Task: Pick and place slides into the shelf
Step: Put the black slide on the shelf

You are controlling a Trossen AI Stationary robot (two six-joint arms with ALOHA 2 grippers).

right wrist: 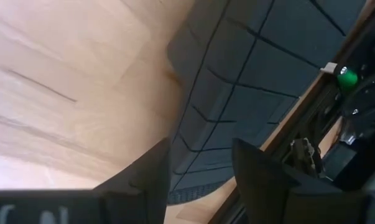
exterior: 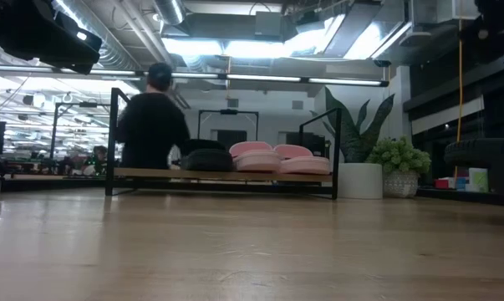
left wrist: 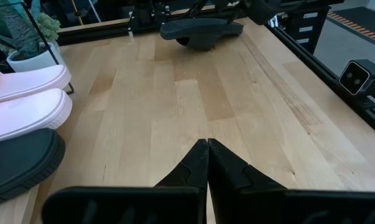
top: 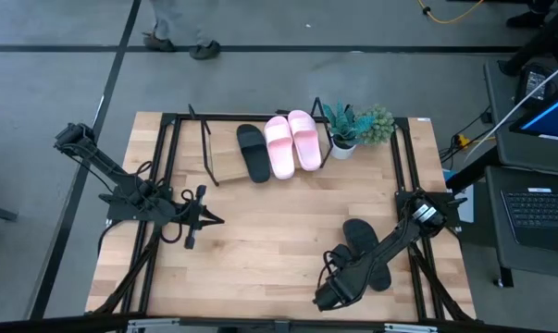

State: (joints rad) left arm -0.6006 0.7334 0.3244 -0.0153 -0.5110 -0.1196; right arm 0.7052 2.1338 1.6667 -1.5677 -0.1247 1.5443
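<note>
High view: right gripper (top: 327, 294) (fingers parted) reaches low beside black slide (top: 364, 242).

My table (top: 260, 231) is pale wood; two pink slides (top: 292, 142), two black slides (top: 254, 153), green plants (top: 357, 124).

Premises: an open-plan robotics lab or industrial workshop. Evidence: exposed ceiling ducts (exterior: 143, 38) and strip lighting (exterior: 235, 46) overhead, grey concrete floor (top: 66, 74) marked with dark tape lines, a laptop workstation (top: 542, 208) just beside the wooden test table (top: 260, 231). A person (exterior: 154, 121) stands beyond the table, further benches behind.
</note>
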